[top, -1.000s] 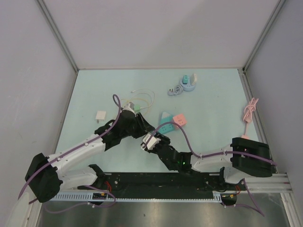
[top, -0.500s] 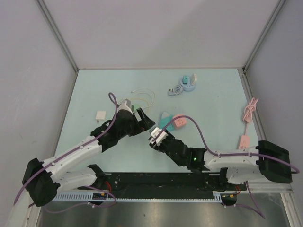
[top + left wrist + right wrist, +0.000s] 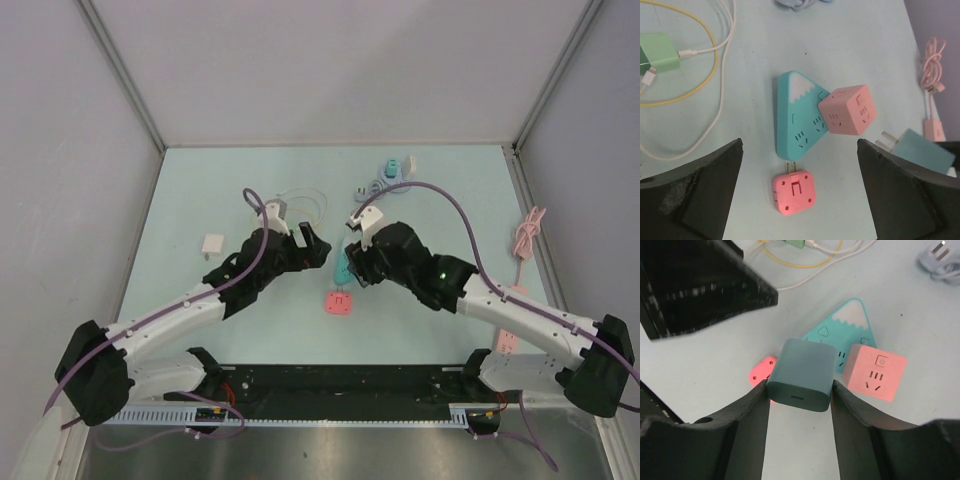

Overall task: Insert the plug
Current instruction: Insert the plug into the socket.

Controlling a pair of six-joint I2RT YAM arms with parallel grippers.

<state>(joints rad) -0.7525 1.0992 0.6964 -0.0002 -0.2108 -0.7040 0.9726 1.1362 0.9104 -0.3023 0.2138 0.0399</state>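
A teal mountain-shaped power strip (image 3: 797,117) lies on the table with a pink cube socket (image 3: 847,110) against its right edge. A flat pink adapter (image 3: 793,191) lies just below the strip, its two prongs pointing at the strip's edge. My left gripper (image 3: 799,150) is open above the adapter, with nothing between its fingers. My right gripper (image 3: 800,387) is shut on a teal plug block (image 3: 801,375), held over the strip (image 3: 842,332) and beside the cube (image 3: 875,372). Its prongs (image 3: 887,140) show in the left wrist view. From above, both grippers (image 3: 312,248) (image 3: 352,262) meet over the strip (image 3: 343,270), with the adapter (image 3: 339,300) in front of them.
A green charger (image 3: 657,57) with looped white and yellow cables (image 3: 300,205) lies behind the left gripper. A small white adapter (image 3: 212,246) sits at the left. A grey-blue cable and teal holder (image 3: 395,175) lie at the back, a pink cable (image 3: 528,235) at the right wall.
My left gripper opened and the pink adapter now lies on the table by the strip. My right arm moved up and back with the teal plug to above the strip.
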